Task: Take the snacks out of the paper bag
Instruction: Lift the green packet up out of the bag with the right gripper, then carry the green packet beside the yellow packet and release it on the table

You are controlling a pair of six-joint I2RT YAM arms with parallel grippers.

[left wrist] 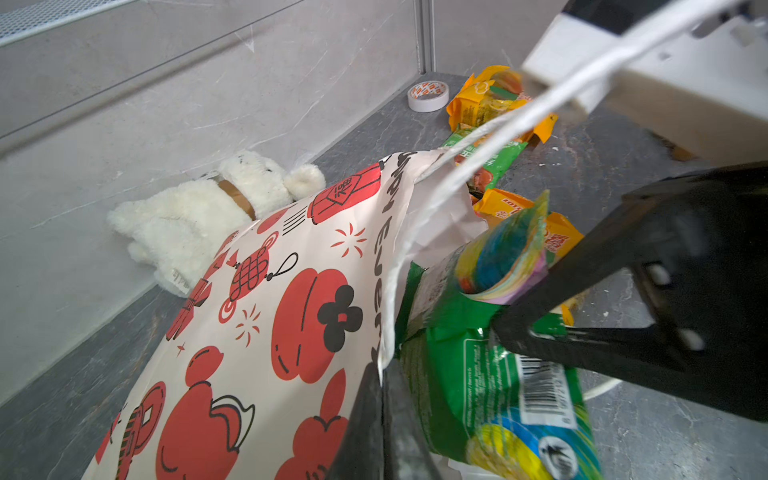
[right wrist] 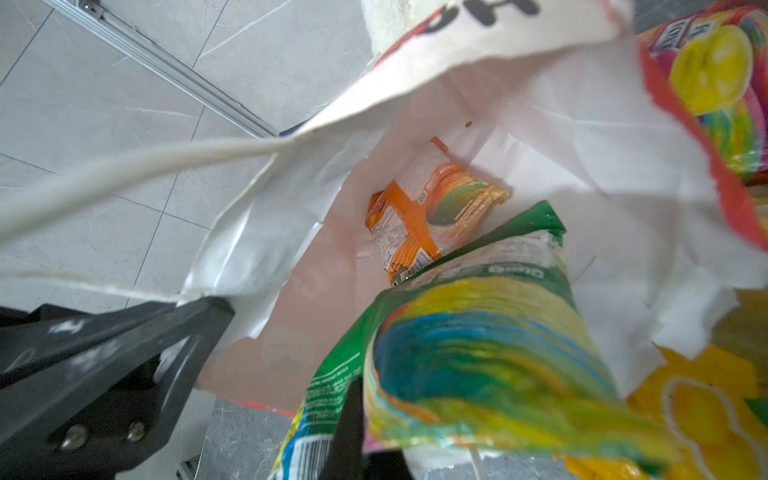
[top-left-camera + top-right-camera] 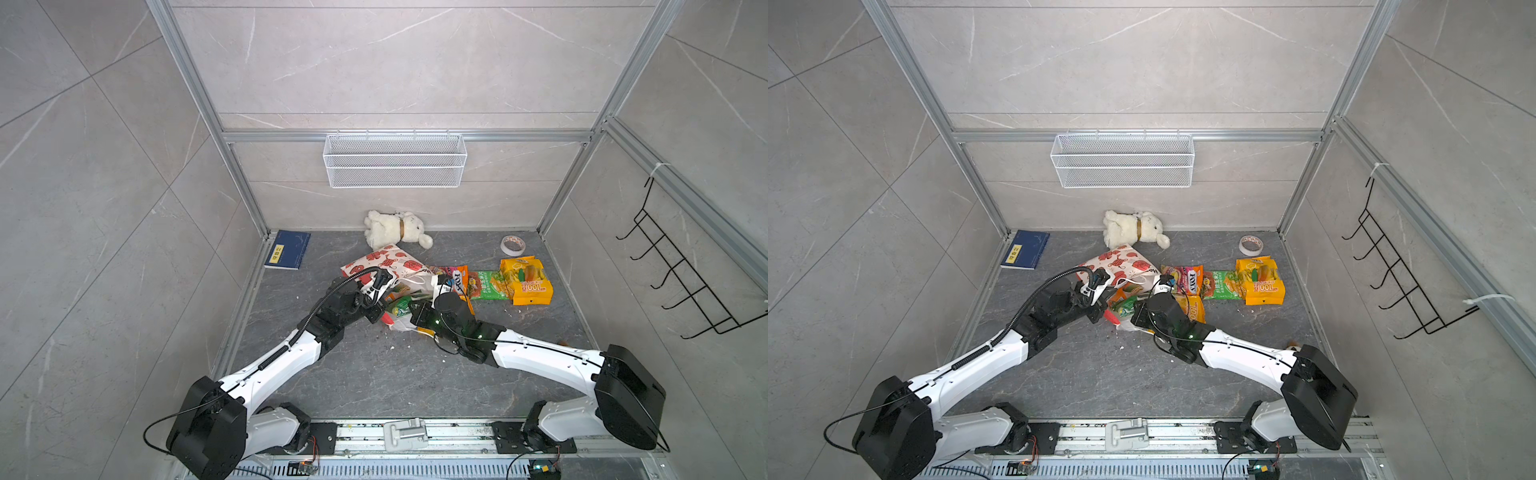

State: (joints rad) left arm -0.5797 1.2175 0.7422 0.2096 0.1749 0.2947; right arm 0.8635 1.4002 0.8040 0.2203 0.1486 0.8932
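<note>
The paper bag (image 3: 386, 262) (image 3: 1121, 262) lies on its side, mouth towards the arms. My left gripper (image 1: 381, 374) is shut on the rim of the mouth (image 1: 390, 291), holding it up. My right gripper (image 2: 357, 415) is shut on a green snack packet (image 2: 478, 332) (image 1: 465, 374) (image 3: 401, 307) that sticks out of the mouth. An orange packet (image 2: 415, 216) lies deep inside the bag. Outside, to the right, lie the FOX packet (image 3: 455, 280), a green packet (image 3: 484, 286) and a yellow-orange packet (image 3: 525, 280). Another orange packet (image 3: 1192, 309) lies by the right wrist.
A white plush toy (image 3: 395, 228) lies behind the bag at the back wall. A tape roll (image 3: 512, 245) sits at the back right and a blue book (image 3: 288, 249) at the back left. A wire basket (image 3: 395, 160) hangs on the back wall, a black hook rack (image 3: 685, 270) on the right wall.
</note>
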